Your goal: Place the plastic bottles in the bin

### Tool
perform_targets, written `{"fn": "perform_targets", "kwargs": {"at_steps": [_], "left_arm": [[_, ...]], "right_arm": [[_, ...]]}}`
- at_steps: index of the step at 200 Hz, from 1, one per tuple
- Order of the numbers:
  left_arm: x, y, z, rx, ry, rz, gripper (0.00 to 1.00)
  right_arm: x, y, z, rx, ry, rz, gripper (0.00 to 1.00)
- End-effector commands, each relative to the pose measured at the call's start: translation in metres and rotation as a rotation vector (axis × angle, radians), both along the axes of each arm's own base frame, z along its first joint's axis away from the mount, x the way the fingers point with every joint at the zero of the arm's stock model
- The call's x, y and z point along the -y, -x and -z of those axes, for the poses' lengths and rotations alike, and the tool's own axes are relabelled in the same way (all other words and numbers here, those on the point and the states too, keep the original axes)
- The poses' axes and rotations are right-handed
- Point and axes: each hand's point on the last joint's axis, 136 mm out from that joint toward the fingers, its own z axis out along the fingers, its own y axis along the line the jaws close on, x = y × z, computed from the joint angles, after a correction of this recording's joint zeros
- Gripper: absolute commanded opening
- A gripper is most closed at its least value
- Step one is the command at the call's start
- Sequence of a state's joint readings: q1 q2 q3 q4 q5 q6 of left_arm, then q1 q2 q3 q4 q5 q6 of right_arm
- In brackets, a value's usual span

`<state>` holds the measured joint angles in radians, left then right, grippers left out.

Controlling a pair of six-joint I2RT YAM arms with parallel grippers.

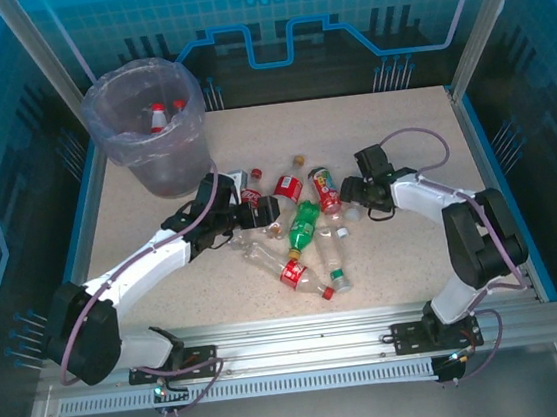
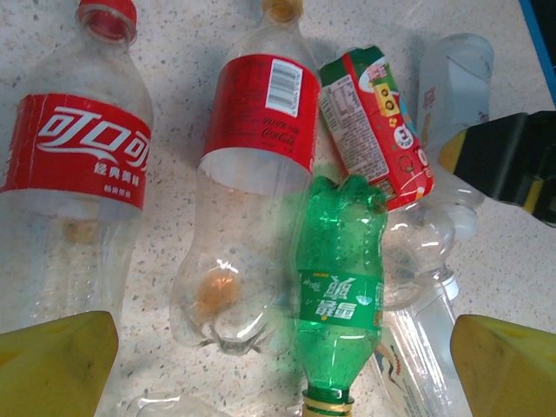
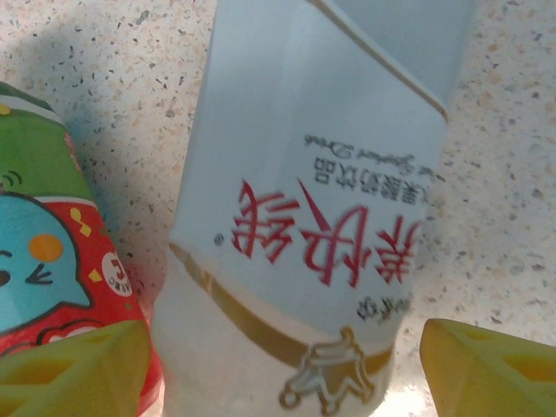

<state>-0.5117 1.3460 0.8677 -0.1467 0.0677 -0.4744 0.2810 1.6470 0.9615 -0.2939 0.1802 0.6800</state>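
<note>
Several plastic bottles lie in a heap mid-table. My left gripper (image 1: pixel 262 211) (image 2: pixel 282 369) hovers open over them. Its yellow fingertips (image 2: pixel 56 365) stand wide apart on either side of a green bottle (image 2: pixel 339 287) (image 1: pixel 304 226) and a clear red-labelled bottle (image 2: pixel 252 174). Another red-labelled bottle (image 2: pixel 78 156) lies to the left. My right gripper (image 1: pixel 354 200) (image 3: pixel 282 373) is open around a white-labelled bottle (image 3: pixel 304 217), with a small gap at each finger. A colourful-labelled can (image 3: pixel 43 252) (image 1: pixel 325 188) lies beside it. The grey bag-lined bin (image 1: pixel 153 167) stands at the back left.
Two red-capped bottles (image 1: pixel 159 114) stand inside the bin. A red-labelled bottle (image 1: pixel 293 271) and a clear green-capped bottle (image 1: pixel 334 254) lie nearer the front edge. Blue walls surround the table (image 1: pixel 138 214). My right gripper's black body (image 2: pixel 512 161) sits close to the left gripper's reach.
</note>
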Motion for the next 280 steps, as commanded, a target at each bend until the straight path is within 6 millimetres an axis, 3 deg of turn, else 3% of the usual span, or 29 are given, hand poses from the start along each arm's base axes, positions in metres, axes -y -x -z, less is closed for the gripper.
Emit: {"fn": "perform_targets", "kwargs": {"at_steps": [1, 30, 60, 118, 142, 151, 181, 234, 280], "left_arm": [[0.004, -0.002, -0.012, 0.032, 0.040, -0.010, 0.99], [0.004, -0.002, -0.009, 0.028, 0.040, -0.011, 0.99], [0.004, -0.001, -0.008, 0.027, 0.035, -0.008, 0.99], [0.018, -0.003, -0.022, 0.033, 0.139, 0.014, 0.99], [0.026, -0.005, -0.031, 0.031, 0.196, 0.024, 0.99], [0.027, -0.007, -0.034, 0.027, 0.217, 0.020, 0.99], [0.040, -0.013, -0.045, 0.040, 0.271, 0.052, 0.99], [0.070, -0.024, -0.068, 0.024, 0.584, 0.104, 0.99], [0.088, -0.025, -0.050, -0.063, 0.640, 0.131, 0.99]], "right_arm": [[-0.002, -0.015, -0.002, 0.027, 0.014, 0.000, 0.82], [-0.002, -0.013, 0.012, -0.001, 0.008, 0.005, 0.82], [0.000, -0.010, 0.018, -0.013, -0.001, 0.006, 0.75], [0.011, 0.005, -0.007, 0.037, 0.018, -0.041, 0.63], [0.014, 0.012, -0.026, 0.082, 0.042, -0.100, 0.66], [0.014, 0.021, -0.023, 0.089, 0.052, -0.147, 0.68], [-0.023, 0.036, -0.045, 0.226, -0.060, -0.403, 0.65], [-0.085, 0.070, -0.075, 0.419, -0.261, -0.714, 0.61], [-0.127, 0.087, -0.081, 0.465, -0.336, -0.866, 0.60]]}}
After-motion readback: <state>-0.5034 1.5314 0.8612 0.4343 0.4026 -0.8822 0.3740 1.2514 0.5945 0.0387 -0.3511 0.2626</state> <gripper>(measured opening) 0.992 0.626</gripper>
